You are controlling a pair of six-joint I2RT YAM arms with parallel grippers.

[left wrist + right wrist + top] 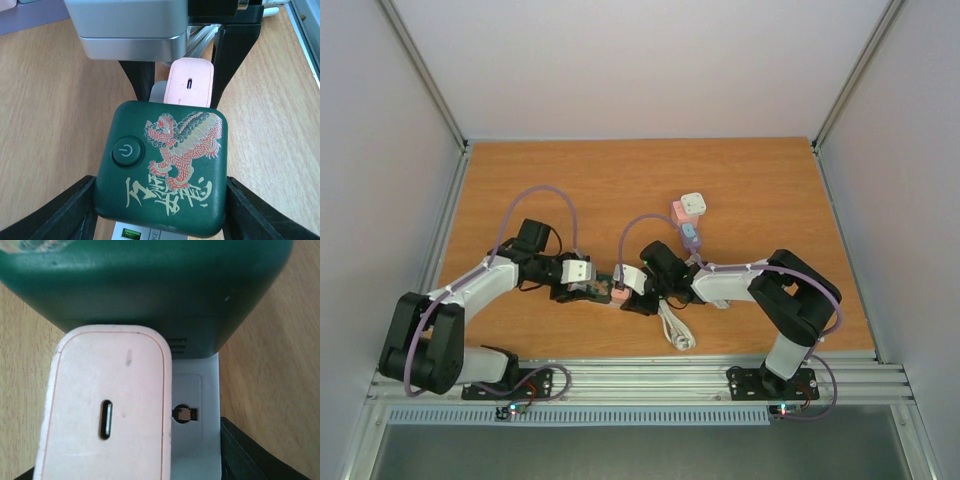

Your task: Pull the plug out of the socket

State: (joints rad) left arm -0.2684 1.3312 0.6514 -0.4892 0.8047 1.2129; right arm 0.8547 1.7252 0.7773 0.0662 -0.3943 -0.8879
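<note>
Left pincer (161, 186): I see it closed on the green block (165, 165), one black finger (75, 212) pressed to each side.
Right pincer (182, 95): its two black fingers straddle the pink plug (107, 405) and the white socket strip (197, 390). I cannot tell whether they are clamped or only alongside.
Right pincer contact: in the right wrist view I see one finger (250, 455) against the outer edge of the white socket strip. The other is almost hidden behind the pink plug.
Pink plug: it sits on the white socket strip, touching the green block, with its slot-shaped port facing up. It lies between the two wrists at the middle of the bench (620, 180).
Green block: a rounded square with a red and cream dragon, cream lettering and a round power button (128, 151) on top. It sits over the white socket strip, and I see a strip of white with a small green USB port under its near edge.
White socket strip: beside the pink plug I see a bare recessed panel with one round hole.
Arms: from the top view I see both reaching inward and meeting nose to nose near the front centre of the bench.
Other items: a white adapter (694, 204), a pink adapter (678, 212) and a pale blue adapter (690, 236) lie clustered beyond the right arm. A white cord (675, 332) lies near the front edge.
</note>
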